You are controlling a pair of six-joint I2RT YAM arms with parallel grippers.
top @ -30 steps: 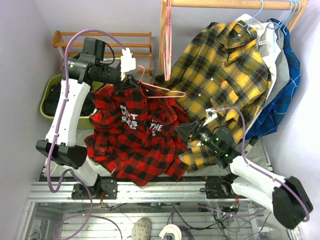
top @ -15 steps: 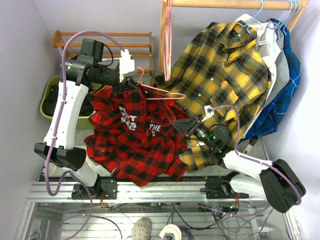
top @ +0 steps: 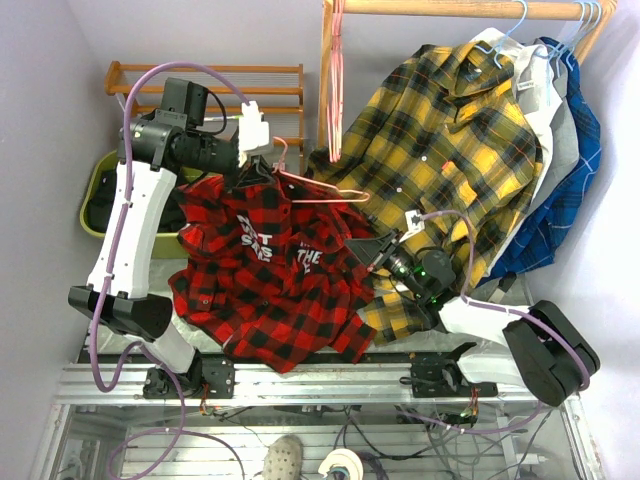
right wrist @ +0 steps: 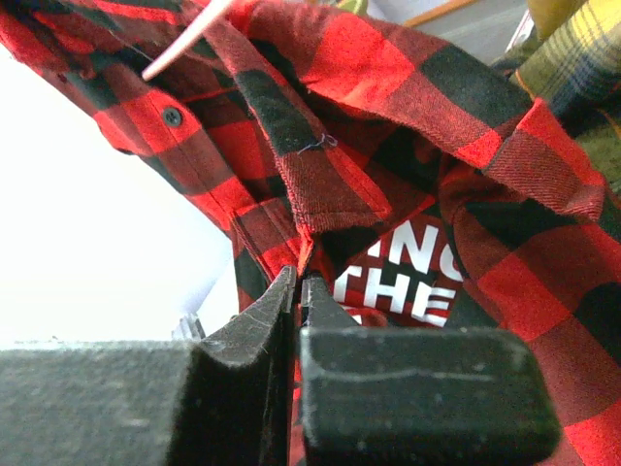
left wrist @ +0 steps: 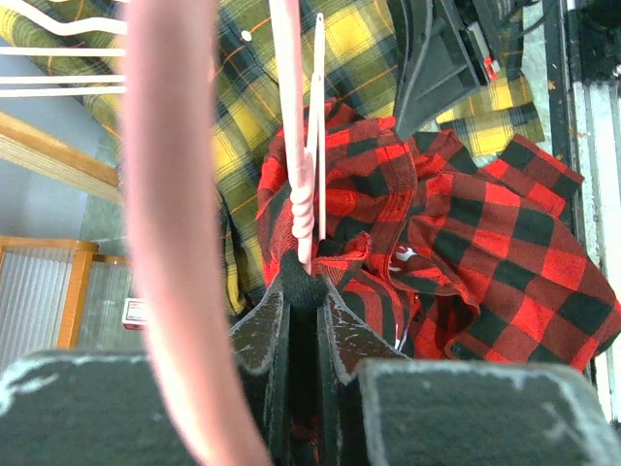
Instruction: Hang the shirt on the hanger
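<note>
The red-and-black plaid shirt (top: 265,275) with white lettering hangs draped below the pink wire hanger (top: 325,186), whose one arm sticks out bare to the right. My left gripper (top: 250,165) is shut on the hanger just under its twisted neck (left wrist: 304,209), and the shirt (left wrist: 466,223) bunches below. My right gripper (top: 372,250) is at the shirt's right edge. In the right wrist view its jaws (right wrist: 301,277) are shut on a fold of the shirt's front edge (right wrist: 320,184), next to the white letters. A bit of hanger wire (right wrist: 184,39) shows above.
A yellow-and-black plaid shirt (top: 450,130) and a blue plaid shirt (top: 580,150) hang on light blue hangers (top: 515,20) from a wooden rail (top: 460,8) at the back right. Spare pink hangers (top: 337,70) hang on the post. A wooden rack (top: 200,85) and green bin (top: 98,190) stand at the left.
My right gripper has moved left to the shirt's right edge and shut on it. The left gripper has kept its hold on the hanger, nearly still.
</note>
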